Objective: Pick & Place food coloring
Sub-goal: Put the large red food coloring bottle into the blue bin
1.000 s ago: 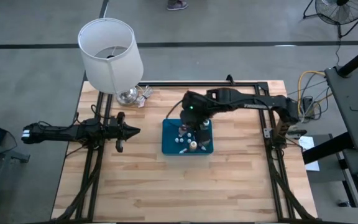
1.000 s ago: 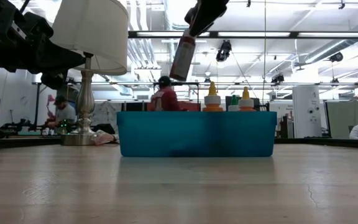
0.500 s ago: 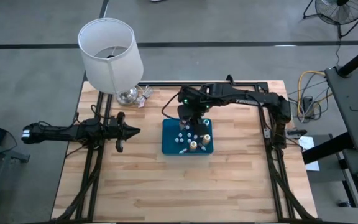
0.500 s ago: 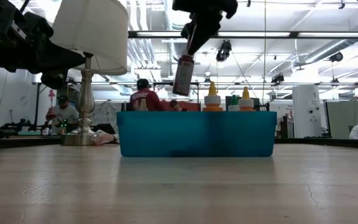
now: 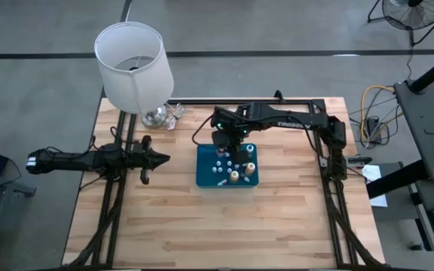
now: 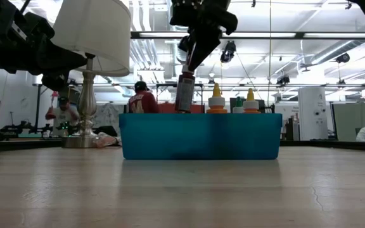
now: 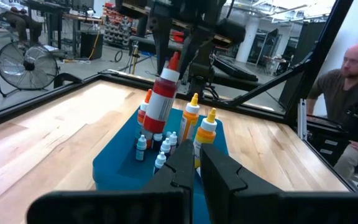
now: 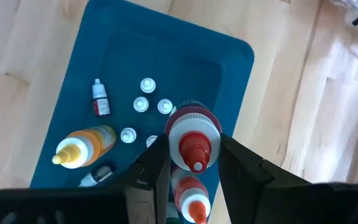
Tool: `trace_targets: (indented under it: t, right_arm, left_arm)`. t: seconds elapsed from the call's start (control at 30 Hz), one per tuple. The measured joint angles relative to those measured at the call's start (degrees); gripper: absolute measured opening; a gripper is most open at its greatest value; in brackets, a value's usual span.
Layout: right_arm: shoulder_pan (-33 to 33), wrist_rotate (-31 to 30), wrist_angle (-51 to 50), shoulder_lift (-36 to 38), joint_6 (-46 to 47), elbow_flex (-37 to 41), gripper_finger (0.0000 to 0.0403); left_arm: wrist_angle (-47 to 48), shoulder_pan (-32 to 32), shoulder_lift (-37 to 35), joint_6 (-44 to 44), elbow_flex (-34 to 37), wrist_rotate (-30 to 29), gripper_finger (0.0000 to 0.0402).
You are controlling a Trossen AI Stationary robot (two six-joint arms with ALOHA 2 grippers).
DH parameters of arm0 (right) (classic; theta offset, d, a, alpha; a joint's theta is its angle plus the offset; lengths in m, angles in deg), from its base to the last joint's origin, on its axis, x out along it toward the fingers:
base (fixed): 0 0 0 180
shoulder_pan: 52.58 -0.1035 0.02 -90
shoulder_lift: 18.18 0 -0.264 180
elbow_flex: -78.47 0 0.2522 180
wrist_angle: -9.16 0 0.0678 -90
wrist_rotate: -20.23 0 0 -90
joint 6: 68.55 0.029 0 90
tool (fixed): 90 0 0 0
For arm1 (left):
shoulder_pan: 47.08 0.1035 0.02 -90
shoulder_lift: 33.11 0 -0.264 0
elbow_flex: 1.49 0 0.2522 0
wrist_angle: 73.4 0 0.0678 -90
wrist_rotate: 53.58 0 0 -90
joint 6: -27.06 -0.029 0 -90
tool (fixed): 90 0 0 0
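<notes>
Over the blue tray's (image 5: 204, 176) back edge, the right gripper (image 8: 191, 163) clamps a red-capped bottle (image 6: 184, 92), not yet released; several bottles already stand inside. Left gripper (image 5: 146, 159) waits narrow, near the bench's left edge.

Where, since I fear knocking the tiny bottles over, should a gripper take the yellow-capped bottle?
Probably at its shoulder just under the cap, coming straight down. The yellow-capped bottle stands upright, only its top clears the blue tray wall, and the tiny bottles stand close beside it.
</notes>
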Motion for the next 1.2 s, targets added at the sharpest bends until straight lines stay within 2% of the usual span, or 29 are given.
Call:
trace_targets:
  t: [0.2,1.2]
  right_arm:
    - [0.12,-2.97,0.35,0.08,-1.73,0.39,0.0096]
    - [0.54,-4.39,2.96,-7.31,-6.38,0.89,0.0096]
  left_arm:
    - [-0.01,-0.01,-0.01,0.00,0.00,0.00,0.0002]
    - [-0.02,0.00,0.00,-0.02,0.00,-0.02,0.0002]
